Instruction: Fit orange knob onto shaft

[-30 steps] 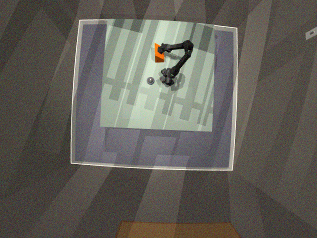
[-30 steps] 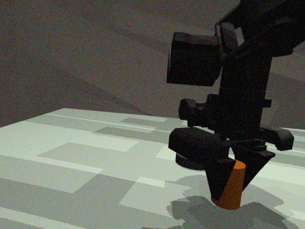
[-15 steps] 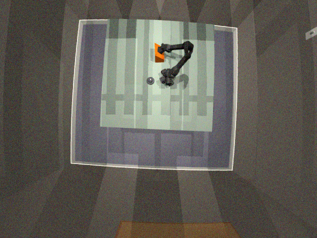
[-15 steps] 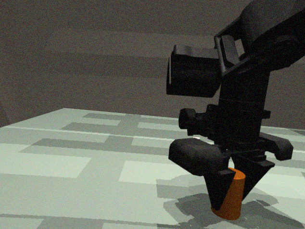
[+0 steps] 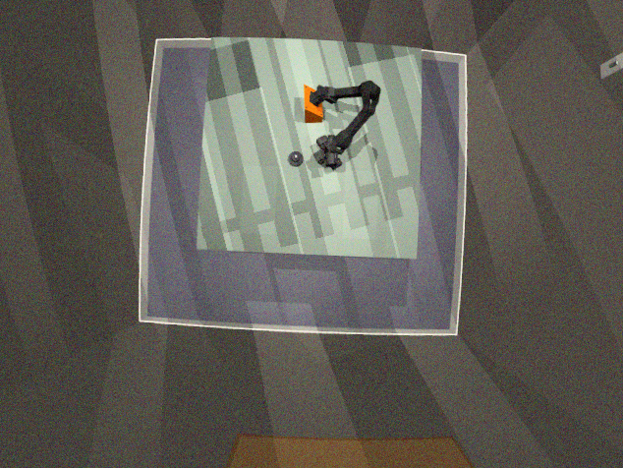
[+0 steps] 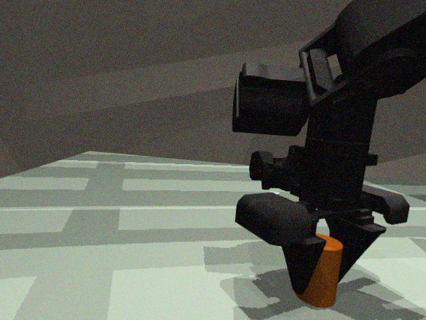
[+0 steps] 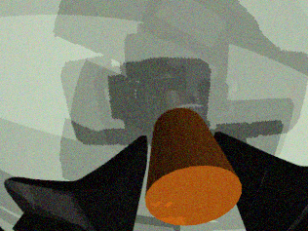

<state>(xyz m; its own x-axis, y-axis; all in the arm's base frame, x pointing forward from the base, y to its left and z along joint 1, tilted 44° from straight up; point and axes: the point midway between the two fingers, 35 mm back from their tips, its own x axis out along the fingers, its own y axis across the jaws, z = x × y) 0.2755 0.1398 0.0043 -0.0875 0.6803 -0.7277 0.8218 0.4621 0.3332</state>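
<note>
The orange knob [image 6: 324, 275] [image 7: 193, 195] stands between the fingers of my gripper [image 6: 319, 287] [image 7: 180, 139]. The fingers are a little apart from it: a thin gap shows beside the left finger in the wrist view, so the gripper is open. The knob's lower end is at or very near the table top, and it looks slightly leaning in the exterior view. Its hole is hidden. The round dark pedestal [image 5: 295, 159] with its small bright shaft lies left of my gripper [image 5: 327, 154] in the top view. It cannot be seen in the exterior view. The shaft's flat side cannot be made out.
An orange block [image 5: 312, 115] sits by the arm's base end [image 5: 316, 95] on the pale green table top [image 5: 241, 201]. The arm [image 5: 369, 92] bends out to the right of it. Banded shadows cross the table. A pale-edged blue-grey area [image 5: 302, 317] surrounds the table top.
</note>
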